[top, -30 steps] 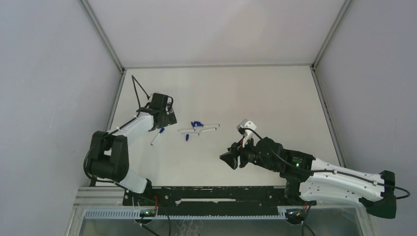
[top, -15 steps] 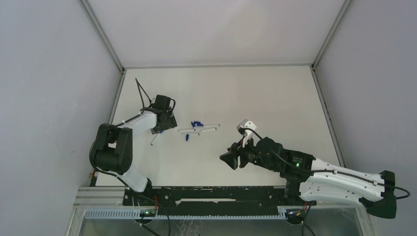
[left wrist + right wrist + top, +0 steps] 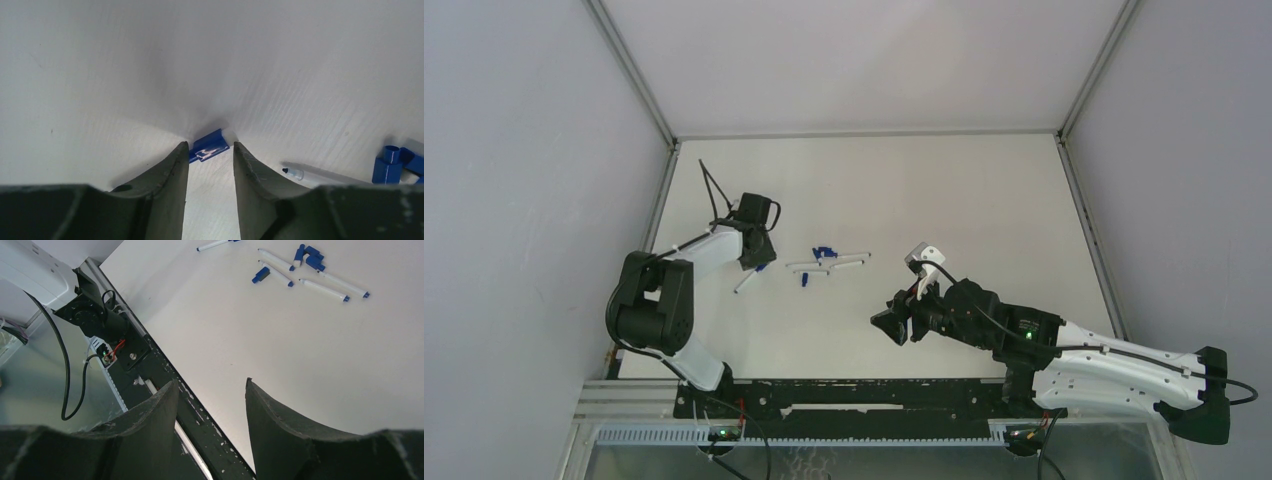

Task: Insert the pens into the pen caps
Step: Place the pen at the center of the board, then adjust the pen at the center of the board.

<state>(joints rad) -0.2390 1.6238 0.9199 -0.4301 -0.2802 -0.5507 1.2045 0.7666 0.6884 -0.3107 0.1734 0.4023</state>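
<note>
The left gripper point(image 3: 210, 150) has moved a little and its jaws have come closer together. One blue pen cap point(image 3: 207, 146) is lying on the bench point(image 3: 944, 190) right between its tips; I cannot tell if they are squeezing it. A white pen point(image 3: 325, 176) is lying to its right. The right gripper point(image 3: 210, 381) is hanging partly open, holding nothing, with the other pens point(image 3: 322, 290) far ahead of it.

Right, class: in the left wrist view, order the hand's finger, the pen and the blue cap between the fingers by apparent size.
1. Finger: biggest, though nearness to the camera inflates it.
2. Pen, partly hidden.
3. Blue cap.
</note>
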